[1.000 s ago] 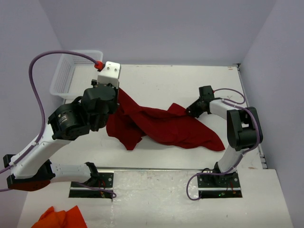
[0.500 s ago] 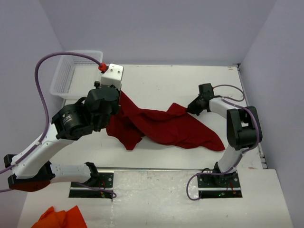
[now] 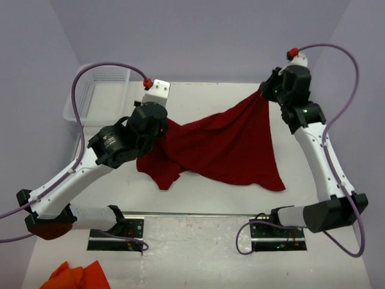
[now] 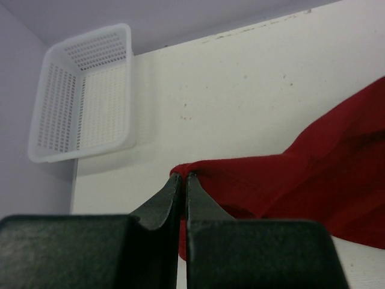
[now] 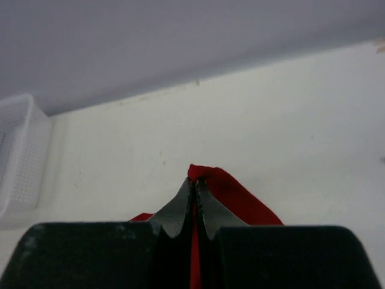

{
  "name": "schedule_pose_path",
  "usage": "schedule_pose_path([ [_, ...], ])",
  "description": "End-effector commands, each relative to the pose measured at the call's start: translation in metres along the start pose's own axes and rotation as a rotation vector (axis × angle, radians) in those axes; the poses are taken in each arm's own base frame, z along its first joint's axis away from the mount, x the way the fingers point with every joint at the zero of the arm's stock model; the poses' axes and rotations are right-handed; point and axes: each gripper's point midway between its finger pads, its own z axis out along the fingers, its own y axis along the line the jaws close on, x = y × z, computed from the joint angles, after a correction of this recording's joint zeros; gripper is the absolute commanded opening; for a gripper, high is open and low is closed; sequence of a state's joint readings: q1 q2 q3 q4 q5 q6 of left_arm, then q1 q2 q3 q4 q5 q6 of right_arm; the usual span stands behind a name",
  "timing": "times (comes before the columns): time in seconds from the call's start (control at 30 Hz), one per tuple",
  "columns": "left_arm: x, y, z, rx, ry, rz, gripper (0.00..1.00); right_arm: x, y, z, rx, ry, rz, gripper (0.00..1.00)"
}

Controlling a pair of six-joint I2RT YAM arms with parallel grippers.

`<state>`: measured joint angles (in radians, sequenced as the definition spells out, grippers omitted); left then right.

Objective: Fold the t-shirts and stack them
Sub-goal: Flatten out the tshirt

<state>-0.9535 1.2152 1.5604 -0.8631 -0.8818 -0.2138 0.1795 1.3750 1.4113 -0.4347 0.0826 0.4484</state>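
1. Pale lilac walls enclose a white table (image 3: 198, 96). A white mesh basket (image 3: 96, 90) sits in its far left corner and serves as the reference for every place below.
2. One dark red t-shirt (image 3: 222, 141) hangs spread between your two arms. It begins near the basket and stretches well away from it toward the opposite wall. Its lower edge lies on the table, and a bunched fold droops at the basket end.
3. Left gripper (image 4: 182, 176): jaws pressed together on a thin edge of the t-shirt, near the basket on its table side. Right gripper (image 5: 194, 182): jaws likewise clamped on a small peak of cloth, well apart from the basket.
4. Risk of slip: you hold each end by a narrow pinch at the fingertips. A sharp pull away from the basket would likely draw the cloth out of one grip.
5. Risk of twist: the cloth nearest the basket is folded over itself, and these views do not show which part of the garment each gripper holds. Laying it down as it hangs would probably trap that wrinkle.
6. Risk of drag: the edge resting on the table may catch and skew the t-shirt as you move it.
7. Pose: your left arm slants from its base toward the basket, elbow bent, wrist raised. Your right arm stands tall and clearly bent at the elbow, far from the basket.
8. An orange cloth (image 3: 78, 276) lies before the arm bases, on the basket's side.
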Motion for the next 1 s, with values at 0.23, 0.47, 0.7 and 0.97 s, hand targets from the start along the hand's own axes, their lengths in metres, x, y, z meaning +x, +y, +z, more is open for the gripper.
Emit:
schedule_pose_path([
  [0.23,-0.153,0.061,-0.095,0.227,-0.397,-0.289,0.0,-0.132,0.043,-0.211,-0.168,-0.357,-0.229,0.0],
  [0.47,-0.196,0.113,-0.207,0.536,-0.705,-0.384,0.0,-0.125,0.064,-0.331,-0.386,-0.454,-0.274,0.0],
  [0.7,-0.23,0.134,-0.287,0.75,-0.966,-0.42,0.0,-0.121,0.083,-0.439,-0.621,-0.604,-0.287,0.0],
  [0.97,-0.213,0.028,-0.088,0.343,-0.523,-0.226,0.0,-0.125,0.041,-0.279,-0.217,-0.388,-0.196,0.0],
])
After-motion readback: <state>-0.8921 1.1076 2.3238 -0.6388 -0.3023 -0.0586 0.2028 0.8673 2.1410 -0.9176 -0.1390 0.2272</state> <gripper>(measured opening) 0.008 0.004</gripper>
